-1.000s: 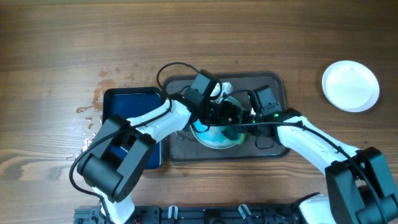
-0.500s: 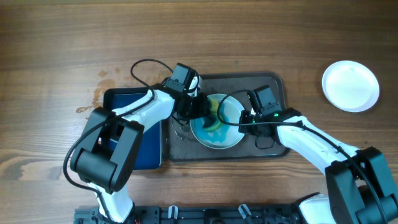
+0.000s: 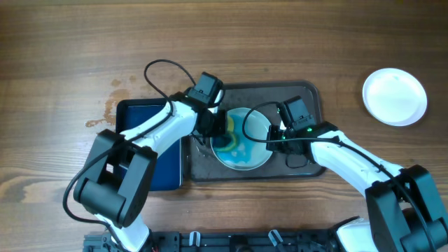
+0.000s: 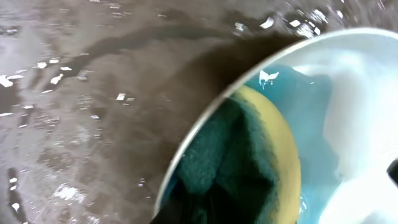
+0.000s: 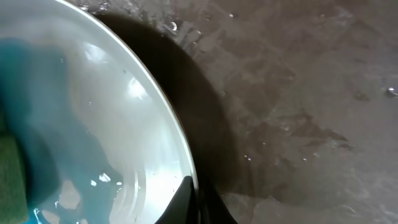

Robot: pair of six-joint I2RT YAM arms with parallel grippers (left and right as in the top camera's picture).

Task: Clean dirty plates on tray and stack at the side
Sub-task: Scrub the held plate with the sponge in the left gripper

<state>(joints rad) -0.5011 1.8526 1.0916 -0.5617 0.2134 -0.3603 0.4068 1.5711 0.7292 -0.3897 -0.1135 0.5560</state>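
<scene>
Dirty plate: round white plate [image 3: 248,143] sitting in the middle of the large dark grey-brown rectangular tray [image 3: 301,98], so it's not at the side yet.

Mess on it: blue-teal smear [image 3: 234,150] over the left half of the face. The right half looks pretty white and shiny.

Left gripper [image 3: 218,128]: down at the plate's left rim, closed around a green-and-yellow sponge [image 3: 229,133]. The left wrist cam has the sponge at the lower middle, with the green scrubby side next to the yellow foam. The fingers themselves barely show.

Sponge: pressed on the inside of the plate right at the left edge, touching the blue stuff.

Right gripper [image 3: 274,134]: on the opposite side, pinching the plate's right rim. In the right wrist cam you can see two dark fingers, one on each side of the rim.

Tray surface: looks wet, with shiny droplets [image 4: 62,81] all over the bare part beside the plate.

Other plate: clean white plate [image 3: 394,96] off on the right of the wooden table [image 3: 70,56], well apart from the tray. Can't tell if it's one plate or a stack.

Other tray: smaller dark blue tray [image 3: 150,119] just beside the big tray on its left, partly under the left arm.
</scene>
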